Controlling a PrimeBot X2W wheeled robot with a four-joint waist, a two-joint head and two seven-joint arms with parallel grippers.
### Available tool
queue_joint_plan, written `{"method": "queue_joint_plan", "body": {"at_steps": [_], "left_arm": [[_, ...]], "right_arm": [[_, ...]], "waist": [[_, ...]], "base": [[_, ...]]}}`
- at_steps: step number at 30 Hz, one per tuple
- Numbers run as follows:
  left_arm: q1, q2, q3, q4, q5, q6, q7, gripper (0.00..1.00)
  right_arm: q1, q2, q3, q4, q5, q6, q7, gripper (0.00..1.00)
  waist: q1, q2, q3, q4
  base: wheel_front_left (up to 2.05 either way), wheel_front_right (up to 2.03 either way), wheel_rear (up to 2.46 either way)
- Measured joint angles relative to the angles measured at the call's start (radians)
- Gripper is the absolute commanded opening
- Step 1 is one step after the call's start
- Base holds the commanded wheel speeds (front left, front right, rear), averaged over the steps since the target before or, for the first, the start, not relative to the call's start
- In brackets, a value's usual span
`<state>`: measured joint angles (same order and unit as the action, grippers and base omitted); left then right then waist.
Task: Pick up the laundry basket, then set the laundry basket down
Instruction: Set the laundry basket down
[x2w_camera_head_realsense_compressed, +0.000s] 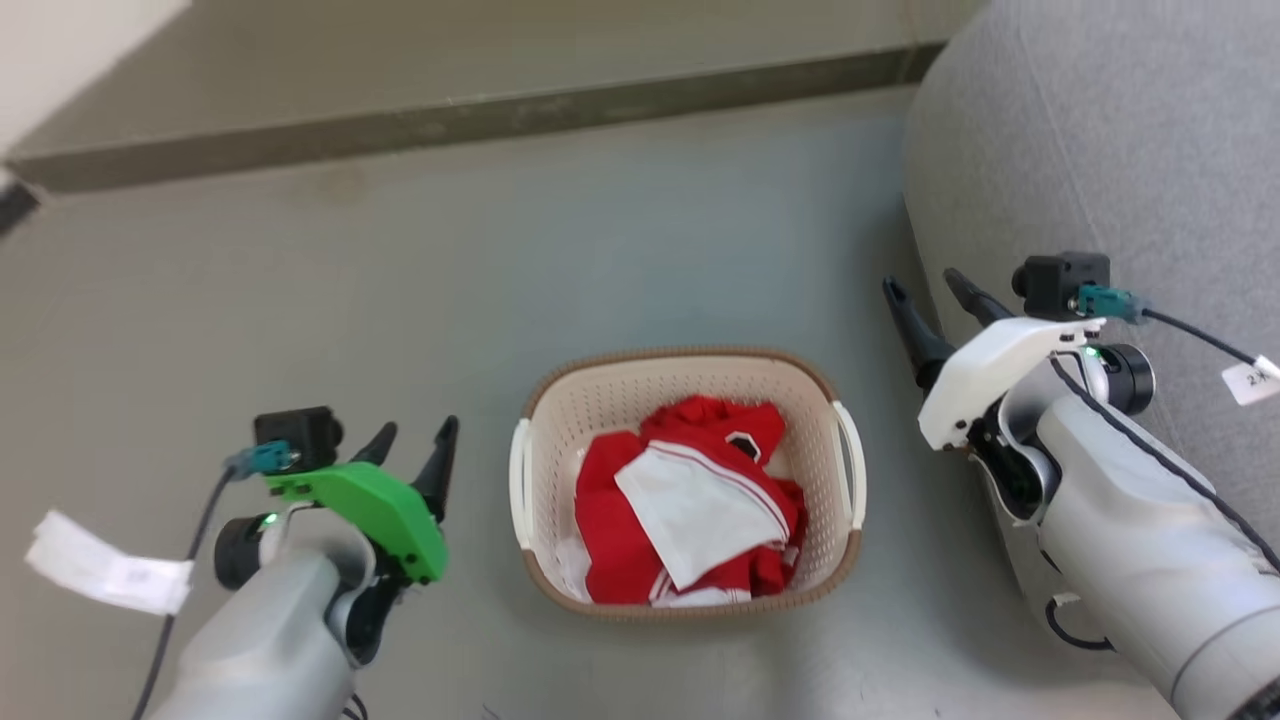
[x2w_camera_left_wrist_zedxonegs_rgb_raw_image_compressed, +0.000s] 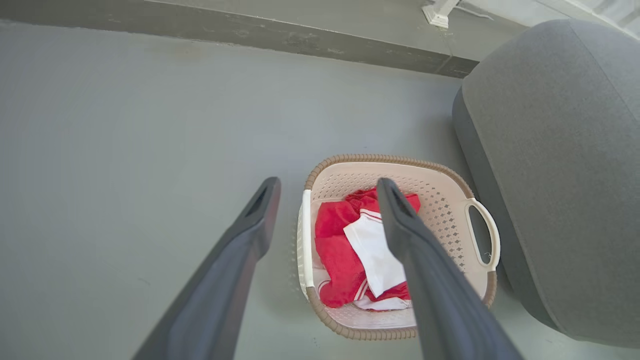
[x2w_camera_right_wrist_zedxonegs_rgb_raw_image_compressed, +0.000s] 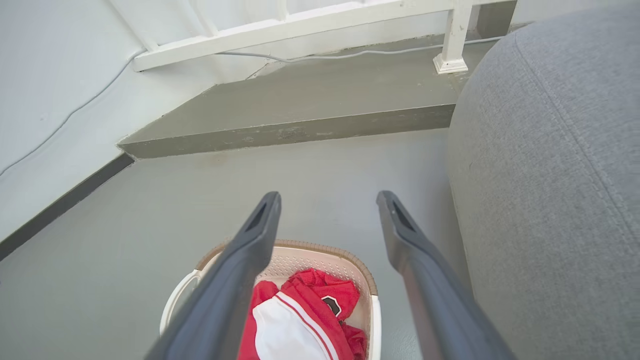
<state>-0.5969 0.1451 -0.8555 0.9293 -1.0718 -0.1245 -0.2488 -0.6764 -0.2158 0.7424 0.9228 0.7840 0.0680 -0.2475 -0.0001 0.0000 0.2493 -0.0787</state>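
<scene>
Basket on floor, both grippers off it.
You see the laundry basket (x2w_camera_head_realsense_compressed: 640, 400) resting on the grey floor (x2w_camera_head_realsense_compressed: 400, 300) just beside a grey upholstered seat (x2w_camera_head_realsense_compressed: 1100, 150), with red-and-white clothing (x2w_camera_head_realsense_compressed: 690, 500) inside. Your left gripper (x2w_camera_head_realsense_compressed: 420, 428) and right gripper (x2w_camera_head_realsense_compressed: 920, 280) flank it, fingers spread, gripping nothing.

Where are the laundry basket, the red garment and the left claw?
laundry basket (x2w_camera_head_realsense_compressed: 690, 353): head view, brown far rim.
red garment (x2w_camera_head_realsense_compressed: 612, 530): head view, red left fold.
left claw (x2w_camera_head_realsense_compressed: 420, 427): head view, midway between fingertips.
</scene>
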Motion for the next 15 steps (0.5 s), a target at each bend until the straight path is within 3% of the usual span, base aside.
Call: {"method": "queue_joint_plan", "body": {"at_steps": [15], "left_arm": [[0.097, 0.060, 0.221, -0.187, 0.135, 0.003, 0.000, 1.00]], "right_arm": [[0.189, -0.012, -0.194, -0.306, -0.125, -0.088, 0.000, 1.00]], "waist": [[0.0000, 0.0000, -0.175, 0.046]], "base": [[0.00, 0.00, 0.00]]}}
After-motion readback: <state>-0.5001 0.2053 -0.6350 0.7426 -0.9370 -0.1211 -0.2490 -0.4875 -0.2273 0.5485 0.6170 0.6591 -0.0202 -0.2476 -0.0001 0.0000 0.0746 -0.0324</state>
